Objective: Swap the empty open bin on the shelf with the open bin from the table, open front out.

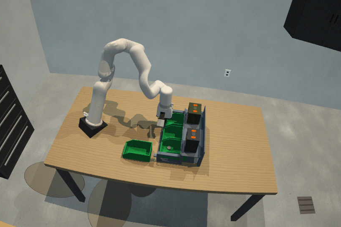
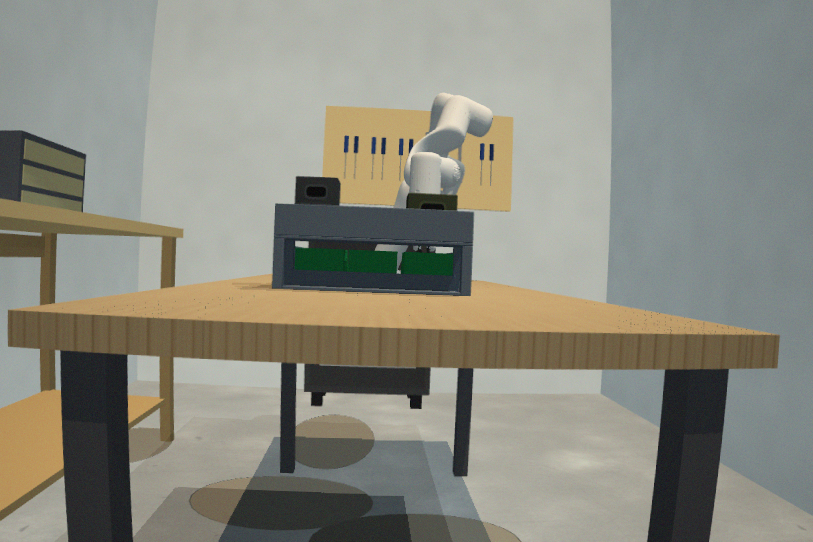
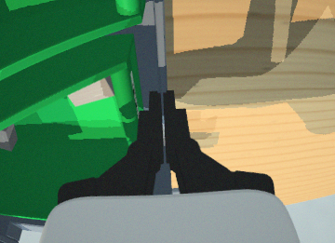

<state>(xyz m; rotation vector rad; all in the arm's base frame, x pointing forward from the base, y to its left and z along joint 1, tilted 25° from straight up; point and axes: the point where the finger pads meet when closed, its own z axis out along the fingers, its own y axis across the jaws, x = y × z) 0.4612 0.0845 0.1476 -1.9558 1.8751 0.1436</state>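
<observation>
The empty green bin (image 1: pixel 137 151) stands on its base on the table top, left of the shelf (image 1: pixel 167 154) (image 2: pixel 373 221). Three green bins sit side by side on the shelf. The far bin (image 1: pixel 177 117) (image 2: pixel 427 263) (image 3: pixel 28 173) holds a pale block (image 3: pixel 89 92) and a grey part (image 3: pixel 6 137); its front is just behind the front lip (image 3: pixel 148 61). The middle bin (image 1: pixel 175 131) is beside it, and the near bin (image 1: pixel 175 143) holds a round part (image 1: pixel 168 147). My gripper (image 3: pixel 162 106) is shut and empty, at the far bin's front, over the lip. Whether it touches is unclear.
Two dark boxes with orange marks stand on the upper board: a far box (image 1: pixel 193 116) (image 2: pixel 432 200) and a near box (image 1: pixel 192 141) (image 2: pixel 317 189). The shelf's tall rear panel (image 1: pixel 203 133) rises behind them. The wooden table (image 1: pixel 235 149) (image 2: pixel 394 319) reaches beyond the shelf.
</observation>
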